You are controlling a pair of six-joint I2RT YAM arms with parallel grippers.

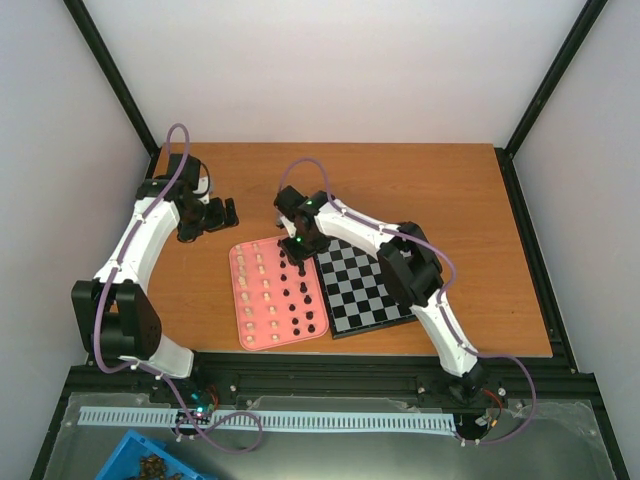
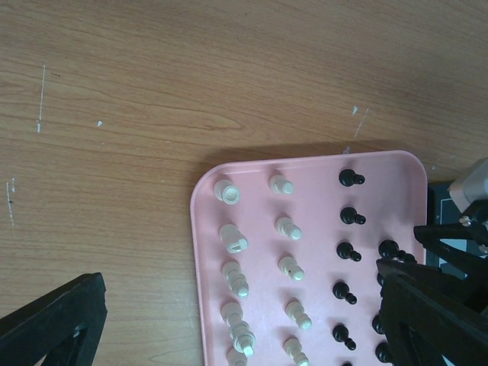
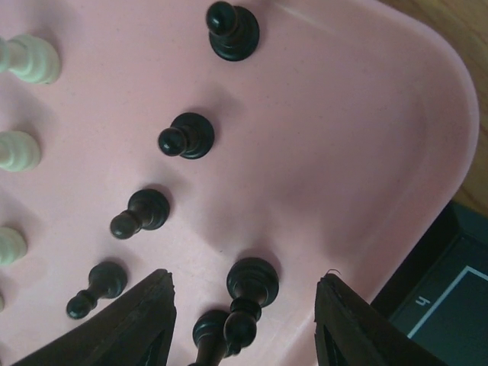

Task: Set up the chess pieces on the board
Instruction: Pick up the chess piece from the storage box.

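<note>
1. Bench (image 1: 430, 190): wooden. It carries the tray and the board, set just beside each other.
2. Board (image 1: 365, 295): lies to the right of the tray. No piece shows on its visible squares, and part is hidden under the right arm (image 1: 420, 270). Setup is judged barely begun.
3. Tray (image 1: 240, 330): pink. It holds the chess pieces (image 1: 275, 295), cream in the left columns and black in the right.
4. Left claw (image 1: 225, 213): spread wide and empty, over bare bench near the tray's far left corner.
5. Right claw (image 3: 245, 278): spread and gripping nothing, low over the tray's far right corner. Its fingers (image 3: 145, 320) flank a tall black piece (image 3: 250, 280) without touching it.
6. Risk: a second black piece (image 3: 212, 334) stands right against the target. Closing could catch both or topple the neighbour. An off-centre squeeze could tip or flick out so small a piece.
</note>
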